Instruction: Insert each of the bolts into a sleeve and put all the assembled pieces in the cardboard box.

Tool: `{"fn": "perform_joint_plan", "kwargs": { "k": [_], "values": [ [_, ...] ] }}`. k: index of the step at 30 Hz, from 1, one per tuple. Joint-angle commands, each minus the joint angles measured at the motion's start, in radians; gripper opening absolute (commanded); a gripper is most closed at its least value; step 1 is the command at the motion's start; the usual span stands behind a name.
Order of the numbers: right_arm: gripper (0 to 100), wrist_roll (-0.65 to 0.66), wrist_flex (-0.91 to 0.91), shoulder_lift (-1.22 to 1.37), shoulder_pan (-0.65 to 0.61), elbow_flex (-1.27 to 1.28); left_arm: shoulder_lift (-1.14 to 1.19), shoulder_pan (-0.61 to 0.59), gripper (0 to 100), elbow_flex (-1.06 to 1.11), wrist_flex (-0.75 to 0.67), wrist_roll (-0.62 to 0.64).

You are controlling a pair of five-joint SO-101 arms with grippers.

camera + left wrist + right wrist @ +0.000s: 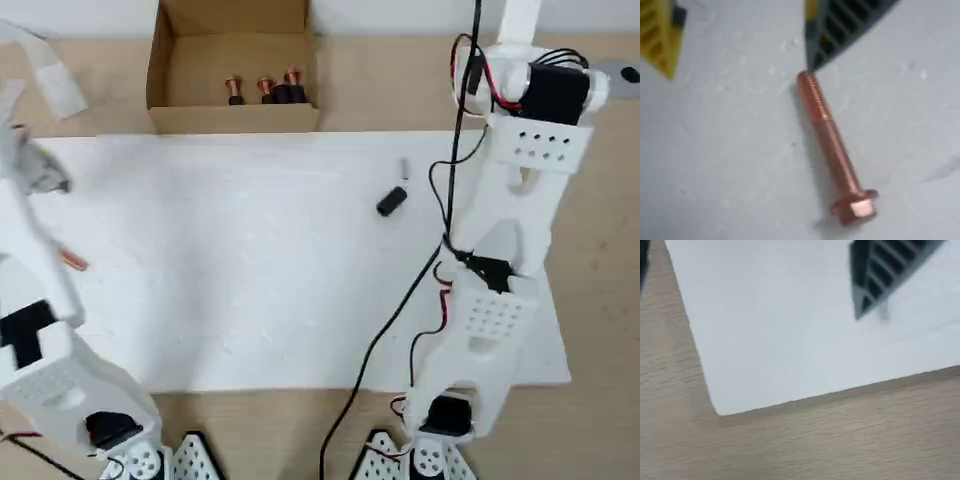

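Note:
A copper bolt [832, 145] lies flat on the white mat [730, 165]. My left gripper [737, 47] hangs open just above it, its dark finger [840, 30] at the bolt's threaded tip and its yellow finger [660, 35] well off to the side. In the high view the bolt [72, 260] pokes out beside the left arm [40, 250]. A black sleeve [392, 201] lies alone on the mat toward the right. The cardboard box [232, 120] at the back holds three assembled pieces [266, 90]. My right gripper [750, 285] is open over the mat's corner, holding nothing.
The right arm [500, 260] stretches along the mat's right side with black and red cables [400, 300] trailing across it. A small grey mark [404, 168] sits just behind the sleeve. Bare wood table [815, 440] borders the mat [250, 270].

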Motion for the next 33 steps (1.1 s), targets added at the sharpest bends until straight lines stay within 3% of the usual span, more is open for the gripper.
{"fn": "perform_joint_plan", "kwargs": {
  "k": [1, 6, 12, 22, 30, 33],
  "values": [
    [32.6, -0.003, 0.008, -0.061, -0.028, 0.002, -0.008, -0.097, 18, -0.014, 0.012, 0.049],
    [32.6, -0.003, -0.014, -0.047, -0.045, 0.002, -0.008, -0.196, 18, 0.158, -0.061, 0.155],
    [32.6, -0.005, -0.018, 0.004, -0.077, -0.005, -0.016, -0.167, 18, 0.445, -0.229, 0.222],
    [32.6, -0.003, -0.018, 0.015, -0.093, -0.005, -0.008, -0.213, 18, 0.595, -0.474, 0.347],
    [32.6, -0.002, -0.018, 0.015, -0.093, -0.004, -0.008, -0.279, 18, 0.746, -0.638, 0.348],
    [32.6, -0.002, -0.017, 0.015, -0.093, -0.001, -0.007, -0.298, 13, 0.775, -0.674, 0.345]
  ]
}}
